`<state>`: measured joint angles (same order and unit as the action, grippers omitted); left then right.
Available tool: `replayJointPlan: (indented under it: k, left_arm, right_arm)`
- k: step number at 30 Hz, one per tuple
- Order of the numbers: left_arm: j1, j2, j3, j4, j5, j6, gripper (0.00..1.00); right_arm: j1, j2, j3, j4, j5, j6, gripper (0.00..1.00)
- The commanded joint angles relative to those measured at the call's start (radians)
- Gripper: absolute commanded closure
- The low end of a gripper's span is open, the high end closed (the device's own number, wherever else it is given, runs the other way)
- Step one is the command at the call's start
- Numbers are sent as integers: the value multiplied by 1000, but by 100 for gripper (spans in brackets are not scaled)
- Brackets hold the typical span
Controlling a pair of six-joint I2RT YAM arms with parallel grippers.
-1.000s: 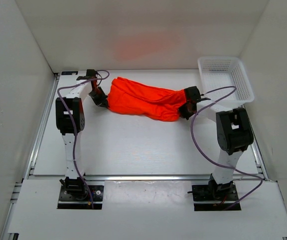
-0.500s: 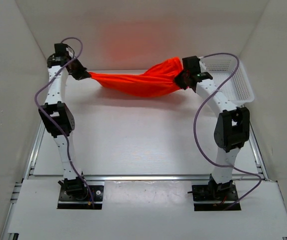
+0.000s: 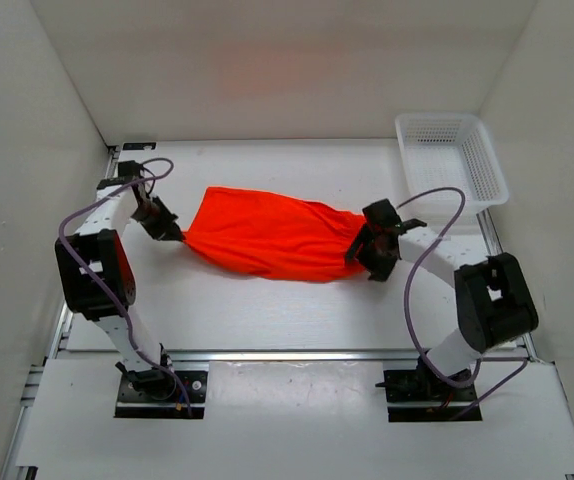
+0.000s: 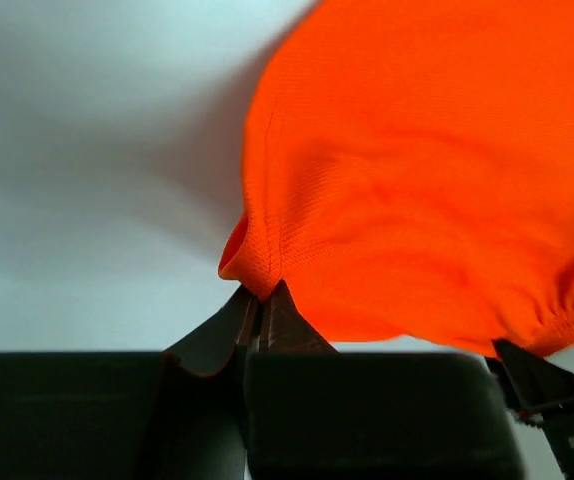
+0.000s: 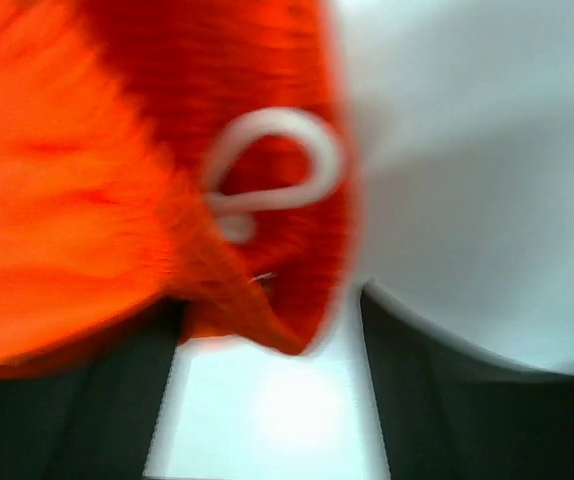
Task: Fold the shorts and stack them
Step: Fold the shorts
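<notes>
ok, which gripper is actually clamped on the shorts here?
The left gripper: jaws pinched shut on a corner of the orange shorts. The right gripper has its jaws apart, the drawstring end loose between them.

Your overhead view is bright, evenly lit and sharp, with only soft shadows under the shorts (image 3: pixel 267 235) and a faint orange glow on the back wall (image 3: pixel 267 80) at upper centre. Your right wrist view is smeared with blur throughout. Your left wrist view is crisp on the fabric but soft along the bottom edge.
</notes>
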<state>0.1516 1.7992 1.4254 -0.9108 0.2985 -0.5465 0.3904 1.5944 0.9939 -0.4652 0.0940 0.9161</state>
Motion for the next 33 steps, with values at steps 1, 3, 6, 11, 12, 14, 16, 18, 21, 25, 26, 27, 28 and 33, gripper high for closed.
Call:
replayJointPlan:
  k: [1,3,6,11,12,14,16,18,21,25,26,27,28,33]
  left_arm:
    - [12,-112,-107,53,-94,45,90]
    - [22,-121,-158,53,-84,60,61]
    - [22,-155,-178,44,-84,69,0]
    - [22,-202,-120,9,-104,69,0]
    - [22,-202,-103,9,-119,69,0]
    - [22,-213,-59,-17,-128,69,0]
    - [22,-213,-37,-26,-128,69,0]
    - [11,-213,-28,-26,-128,69,0]
    - [-9,-213,-28,-26,-119,69,0]
    - [-9,-213,-49,-26,-119,88,0]
    - [-9,-213,-59,-26,-119,88,0]
    - [-9,-213,-59,-26,-119,88,0]
    - [-9,-213,-59,-26,-119,97,0]
    - [-9,-213,-59,-36,-119,106,0]
  right_arm:
    - [22,-160,-101,-29,-5,1,19]
    - [36,-241,-133,-96,19,10,11]
    - [56,-333,-144,-179,75,0,8]
    - [76,-412,-98,-219,153,-57,18]
    - [76,-398,-57,-219,162,-98,23]
    - [76,-360,-8,-219,162,-152,33]
    - [76,-266,77,-219,162,-216,46]
    - [76,-158,159,-219,162,-255,48]
    - [67,-33,225,-219,196,-278,33]
    - [48,91,327,-210,228,-333,30]
    - [48,146,345,-210,228,-333,30]
    - [39,169,362,-210,228,-345,30]
    - [39,191,385,-210,228,-345,30]
    - [39,191,373,-210,257,-296,87]
